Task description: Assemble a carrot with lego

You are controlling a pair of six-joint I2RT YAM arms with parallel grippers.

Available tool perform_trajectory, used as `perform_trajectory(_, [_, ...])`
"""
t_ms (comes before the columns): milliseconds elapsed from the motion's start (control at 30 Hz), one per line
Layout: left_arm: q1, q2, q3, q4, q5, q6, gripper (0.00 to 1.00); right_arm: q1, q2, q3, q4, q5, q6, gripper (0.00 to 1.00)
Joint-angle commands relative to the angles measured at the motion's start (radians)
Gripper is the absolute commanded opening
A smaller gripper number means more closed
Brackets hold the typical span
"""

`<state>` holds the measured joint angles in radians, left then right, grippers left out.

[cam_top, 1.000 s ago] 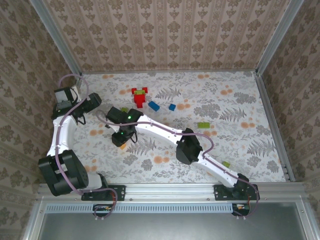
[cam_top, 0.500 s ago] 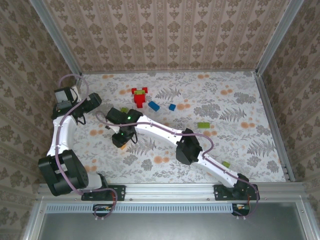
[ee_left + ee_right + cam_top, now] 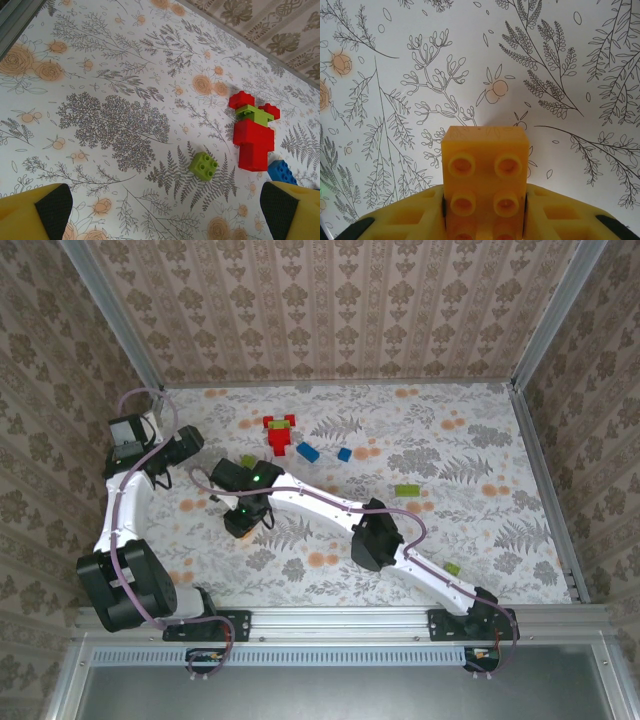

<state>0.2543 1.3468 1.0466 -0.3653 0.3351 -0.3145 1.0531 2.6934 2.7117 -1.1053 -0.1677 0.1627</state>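
Note:
My right gripper (image 3: 485, 202) is shut on an orange lego brick (image 3: 486, 165), studs facing the camera, just above the flowered table. From above, this gripper (image 3: 244, 514) hangs over the table's left middle. A red lego stack with a green brick across it (image 3: 280, 433) lies at the back, and it is also seen as the red stack (image 3: 253, 142). A small green square brick (image 3: 203, 165) lies loose in front of it. My left gripper (image 3: 164, 207) is open and holds nothing, and it hovers at the far left (image 3: 172, 452).
Two blue bricks (image 3: 307, 451) (image 3: 344, 454) lie right of the red stack, one of them seen as a blue brick (image 3: 283, 172). A green oblong brick (image 3: 407, 490) and another green one (image 3: 452, 568) lie beside the right arm. Walls enclose the table.
The right wrist has shifted very slightly with the orange brick still in it. The left arm has not moved.

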Motion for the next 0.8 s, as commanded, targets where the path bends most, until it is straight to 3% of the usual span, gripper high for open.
perform_trajectory(0, [-0.003, 0.008, -0.012, 0.013, 0.016, -0.001, 1.0, 0.008, 0.024, 0.037, -0.034, 0.032, 0.031, 0.37])
perform_trajectory(767, [-0.003, 0.009, -0.01, 0.014, 0.018, 0.001, 1.0, 0.011, 0.027, 0.052, -0.01, 0.061, 0.137, 0.37])
